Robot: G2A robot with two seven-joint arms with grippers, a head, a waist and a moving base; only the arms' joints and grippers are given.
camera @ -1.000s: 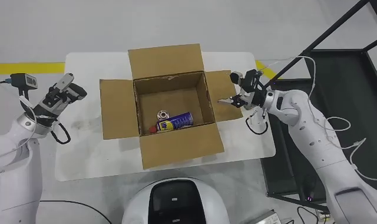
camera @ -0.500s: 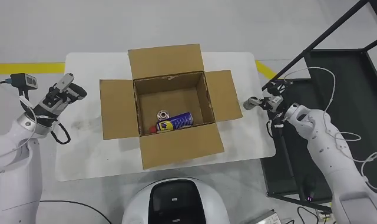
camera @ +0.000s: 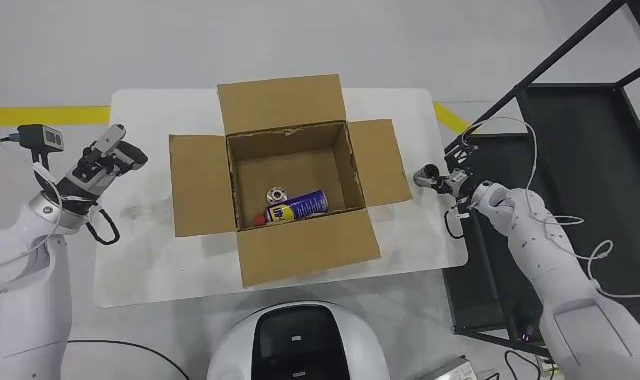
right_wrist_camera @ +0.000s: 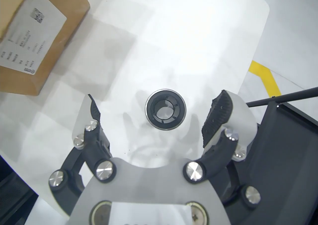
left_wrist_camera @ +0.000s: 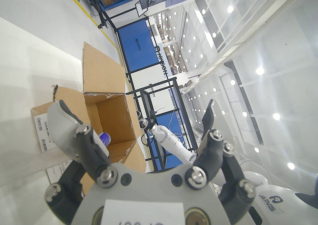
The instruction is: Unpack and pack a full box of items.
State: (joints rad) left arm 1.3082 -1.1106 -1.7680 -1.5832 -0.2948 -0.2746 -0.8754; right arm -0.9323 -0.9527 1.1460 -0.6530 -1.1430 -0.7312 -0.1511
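Two grippers, both with jaws spread and empty.

1. Right gripper [right_wrist_camera: 157, 103]: jaws wide apart, held over the white tabletop [camera: 150, 260] near its right edge, gripping nothing.
2. Black ring [right_wrist_camera: 165, 112]: one short, hollow sleeve with a thin bright metal rim. It stands on end on the tabletop between the right jaws and is apart from both.
3. Cardboard box [camera: 280, 102]: brown, mid-tabletop, with all four flaps folded outward. A white printed label sits on the outer side wall facing the ring.
4. Spray can [camera: 297, 208]: blue with a yellow band, lying on its side on the box floor near the front wall.
5. Small round metal part [camera: 275, 193]: lies just beside the can, inside the box.
6. Left gripper [left_wrist_camera: 134, 108]: jaws open, nothing between them. It is at the tabletop's left edge, well apart from the box.
7. Black rack [camera: 560, 130]: stands beside the tabletop's right edge.
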